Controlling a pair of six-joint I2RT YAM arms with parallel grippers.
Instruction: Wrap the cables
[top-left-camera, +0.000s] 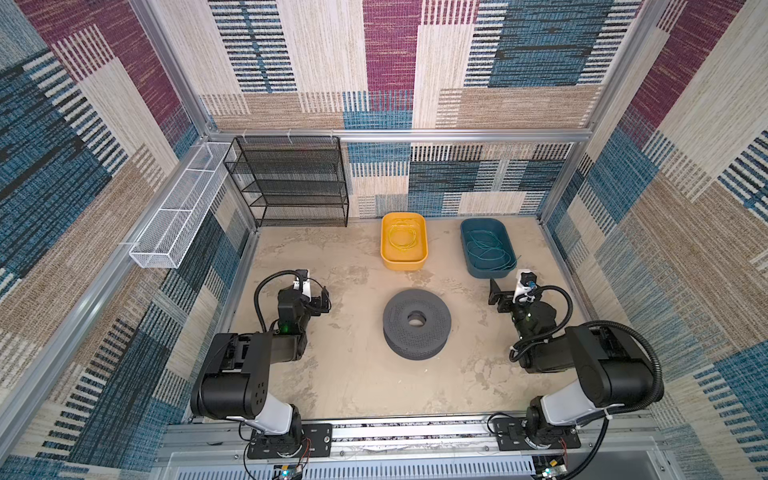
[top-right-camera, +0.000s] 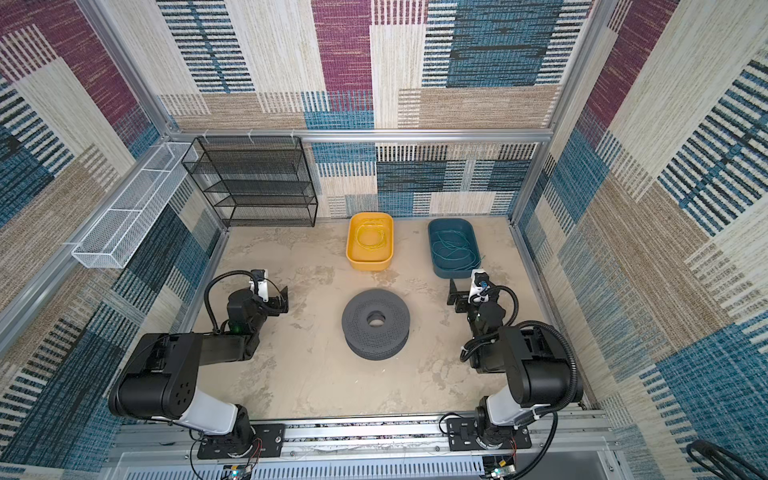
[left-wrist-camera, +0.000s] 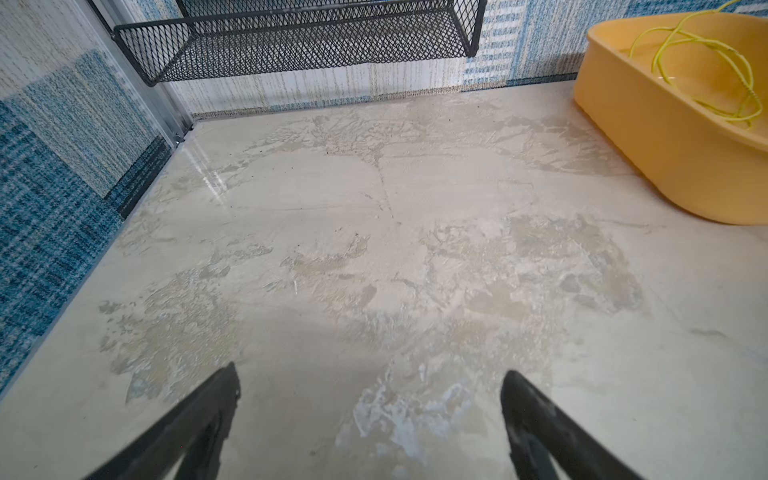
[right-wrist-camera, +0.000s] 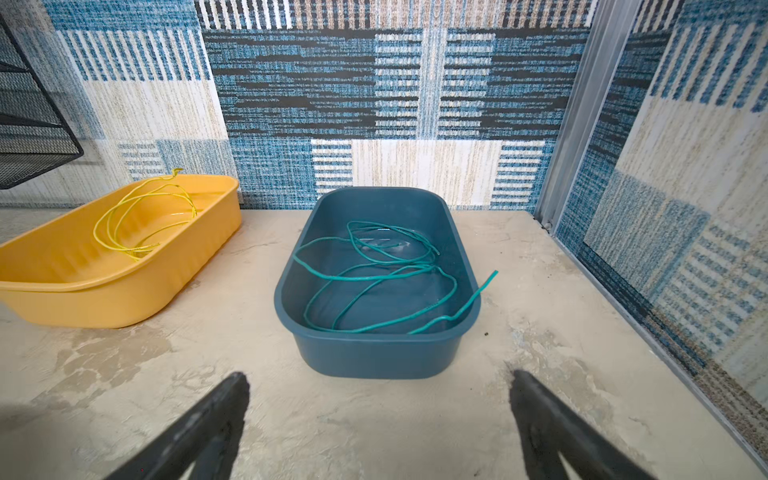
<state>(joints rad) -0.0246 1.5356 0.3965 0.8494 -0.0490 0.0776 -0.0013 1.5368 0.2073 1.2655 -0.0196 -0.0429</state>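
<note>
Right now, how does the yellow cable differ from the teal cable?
The yellow cable looks thinner and string-like; the teal cable is thicker. The yellow cable lies in the yellow tub, the teal cable in the blue tub beside it. The yellow cable forms fairly round loops; the teal cable sprawls in irregular ones. Shared: both lie loose in their tubs, neither wound on anything.

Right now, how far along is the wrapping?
Done: nothing; the spool is bare. In hand: nothing; left gripper and right gripper are open and empty. Left: everything. The yellow cable lies loose in the yellow bin, the teal cable in the blue bin.
</note>
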